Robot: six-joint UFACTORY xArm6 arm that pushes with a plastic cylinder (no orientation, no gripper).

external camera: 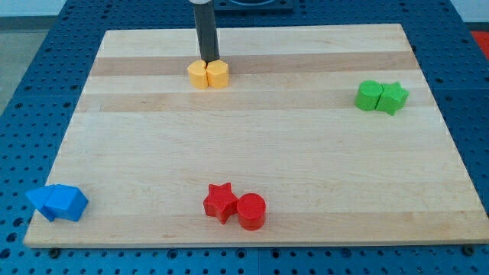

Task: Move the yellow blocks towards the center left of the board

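Wooden tabletop [252, 160] is seen; my tip [208, 59], with no gripper to tell, is touching the paired yellow blocks [208, 75] at upper middle; both should be pushed together, slowly, toward the frame's left middle.

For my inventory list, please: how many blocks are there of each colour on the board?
Yellow: 2, yellow hexagon block and yellow block
Green: 2, and
Red: 2, star and cylinder
Blue: 2, and
Total: 8

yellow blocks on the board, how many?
2. Both sit touching near the view's top, left of centre: one yellow block on the view's left, the other yellow block on its right. My tip is just behind their seam. None appear hidden.
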